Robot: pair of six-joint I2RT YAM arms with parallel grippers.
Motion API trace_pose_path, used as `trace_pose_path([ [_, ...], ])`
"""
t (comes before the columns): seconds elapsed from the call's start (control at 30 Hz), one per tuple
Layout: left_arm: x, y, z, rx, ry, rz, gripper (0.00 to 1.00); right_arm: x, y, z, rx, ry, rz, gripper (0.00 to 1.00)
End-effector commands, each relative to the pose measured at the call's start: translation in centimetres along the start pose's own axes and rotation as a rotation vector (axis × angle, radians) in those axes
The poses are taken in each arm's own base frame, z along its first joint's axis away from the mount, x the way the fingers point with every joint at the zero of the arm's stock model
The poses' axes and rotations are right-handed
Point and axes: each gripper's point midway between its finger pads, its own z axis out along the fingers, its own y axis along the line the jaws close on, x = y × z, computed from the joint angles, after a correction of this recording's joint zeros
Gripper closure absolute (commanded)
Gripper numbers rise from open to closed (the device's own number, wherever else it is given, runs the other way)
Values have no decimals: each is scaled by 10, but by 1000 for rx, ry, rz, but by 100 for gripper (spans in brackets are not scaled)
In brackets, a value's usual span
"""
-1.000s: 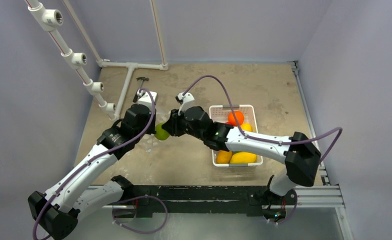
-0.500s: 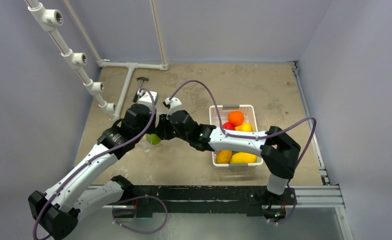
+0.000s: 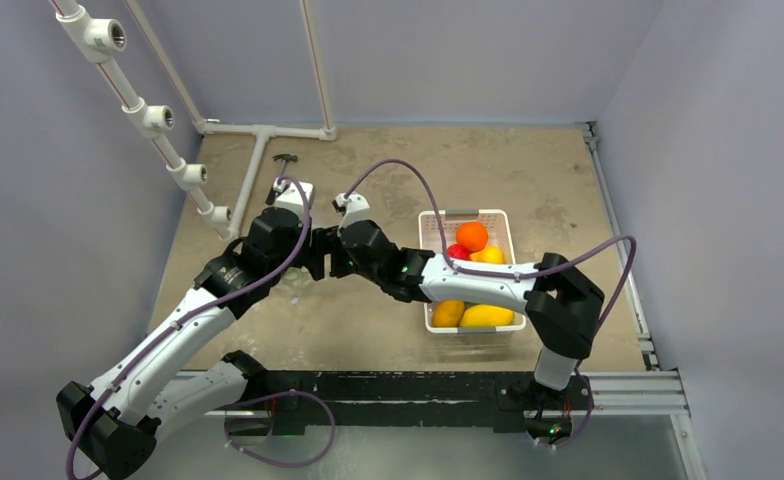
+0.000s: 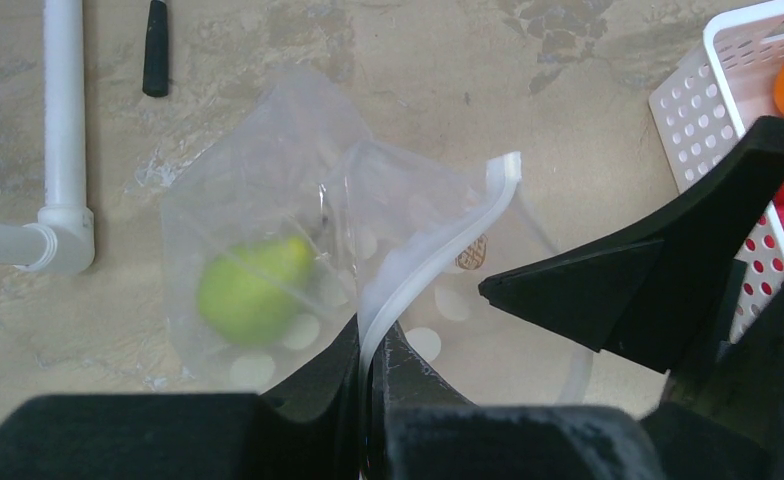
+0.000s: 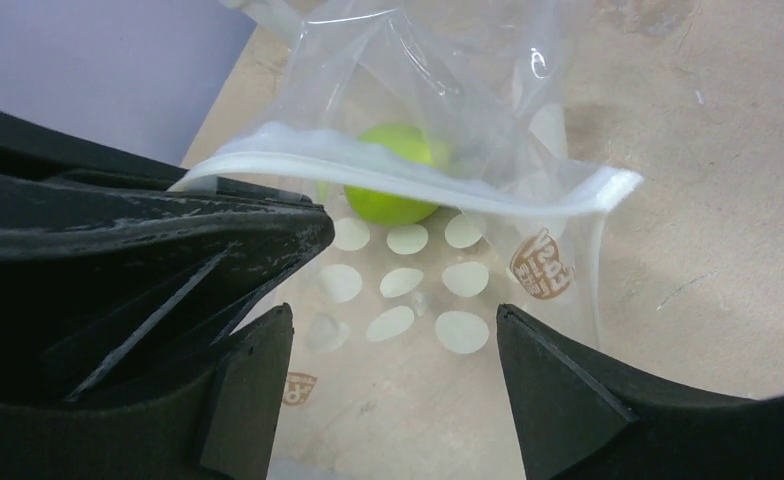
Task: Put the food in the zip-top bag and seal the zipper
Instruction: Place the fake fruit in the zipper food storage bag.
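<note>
Progress is small: one green fruit lies inside the zip-top bag. Left jaws grip its zipper, right jaws stand open above its mouth. Other fruits wait in the basket right of the bag; I have not sealed it.

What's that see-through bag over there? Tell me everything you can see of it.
The zip-top bag is clear, crinkly soft plastic printed with pale dots and a small brown logo. It lies on the tan table with its mouth held open. The left gripper is shut on the zipper, the whitish strip along the mouth edge, lifting one lip. One green fruit sits inside. The right gripper hangs open over the mouth; whether it touches the bag cannot be told.
</note>
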Motion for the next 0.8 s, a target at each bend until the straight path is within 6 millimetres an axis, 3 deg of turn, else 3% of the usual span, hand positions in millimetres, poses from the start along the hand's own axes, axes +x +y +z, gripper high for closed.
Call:
trace_pose_path([
  [0.0, -8, -3, 0, 13, -36, -17, 100, -37, 13, -28, -17, -90, 48, 23],
  [0.37, -10, -1, -1, 6, -43, -19, 100, -51, -13, -67, 101, -122, 84, 24],
  [0.57, -10, -2, -1, 8, -42, -19, 100, -46, -43, -92, 235, -113, 130, 22],
  [0.77, -9, -2, -1, 7, -40, -17, 100, -27, -78, -119, 400, -61, 196, 20],
])
